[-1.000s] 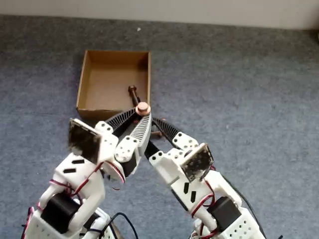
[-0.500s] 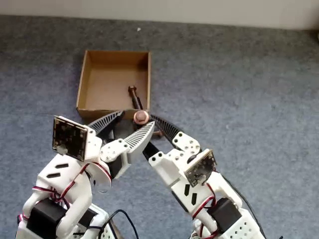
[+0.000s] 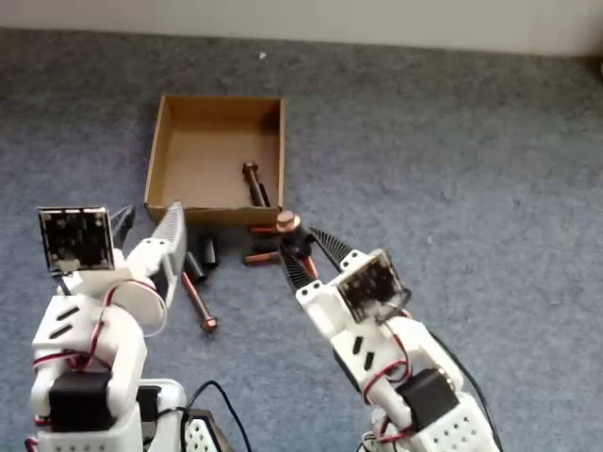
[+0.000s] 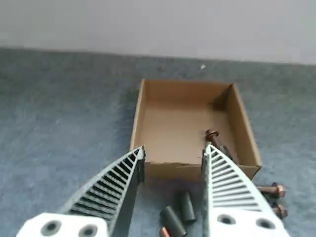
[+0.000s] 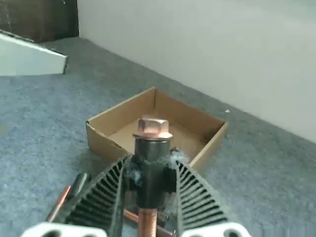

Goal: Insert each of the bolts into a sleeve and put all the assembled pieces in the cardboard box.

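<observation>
High and wrist views of the bolt-and-sleeve task on a grey carpeted surface (image 3: 452, 188). Your right pincer (image 5: 150, 163) is clamped on a black sleeve (image 5: 149, 148) held upright, with a copper bolt (image 5: 154, 127) seated in it: the hexagonal head rests on the sleeve's top end and the shank shows below the fingers (image 5: 197, 197). In the high view this bolt (image 3: 288, 224) appears at the near right corner of the box (image 3: 151, 160), outside it; in the right wrist view the box (image 5: 108, 121) lies beyond the held sleeve. Your left pincer (image 4: 174, 149) is spread wide and holds nothing. It stands on the near side of the box, well apart from the right pincer, and its wrist view looks between the two fingers at the box's front wall. The box is open-topped; one assembled piece (image 3: 254, 184) lies on its floor close to the right wall, head toward the far side. Just in front of the box two loose sleeves (image 3: 207, 251) lie side by side on the surface. A loose bolt (image 3: 196, 299) lies nearer your left arm, its head at the end away from the box. Two more bolts (image 3: 264, 256) lie near the box's near right corner, one just beside the front wall, the other beside the right pincer's fingers; whether either touches the box cannot be told.
</observation>
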You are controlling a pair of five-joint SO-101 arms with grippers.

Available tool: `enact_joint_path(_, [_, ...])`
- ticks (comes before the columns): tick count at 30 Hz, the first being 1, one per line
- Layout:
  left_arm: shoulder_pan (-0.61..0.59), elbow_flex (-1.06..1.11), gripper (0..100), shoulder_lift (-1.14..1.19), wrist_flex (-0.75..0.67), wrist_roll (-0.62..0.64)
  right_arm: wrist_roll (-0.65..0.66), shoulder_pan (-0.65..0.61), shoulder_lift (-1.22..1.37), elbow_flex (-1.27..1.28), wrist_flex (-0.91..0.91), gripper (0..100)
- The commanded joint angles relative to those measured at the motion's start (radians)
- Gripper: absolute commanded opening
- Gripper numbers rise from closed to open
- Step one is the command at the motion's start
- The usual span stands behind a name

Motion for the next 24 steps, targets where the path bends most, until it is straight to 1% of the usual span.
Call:
enact_joint_path(1, [-0.124,0.134,19,0.004,-0.003,-0.012,0.003,0.018,0.186,-0.165,-0.008,0.4])
enact_joint_path(3, [-0.165,0.206,19,0.004,-0.020,-0.012,0.002,0.018,0.335,-0.246,-0.010,0.4])
enact_joint_path(7, [-0.231,0.351,20,0.004,-0.120,-0.012,0.002,0.015,0.631,-0.444,-0.036,0.4])
enact_joint_path(9, [-0.251,0.412,20,0.004,-0.176,-0.012,0.002,0.016,0.765,-0.522,-0.117,0.4])
enact_joint_path(12, [-0.263,0.464,20,0.004,-0.224,-0.012,0.006,0.018,0.955,-0.607,-0.298,0.4])
enact_joint_path(15, [-0.272,0.470,20,0.004,-0.229,-0.012,0.006,0.018,1.133,-0.653,-0.479,0.4])
enact_joint_path(18, [-0.272,0.473,20,0.004,-0.229,-0.012,0.008,0.018,1.311,-0.713,-0.615,0.4])
enact_joint_path(24, [-0.272,0.475,20,0.004,-0.229,-0.012,0.008,0.058,1.629,-0.849,-0.792,0.4])
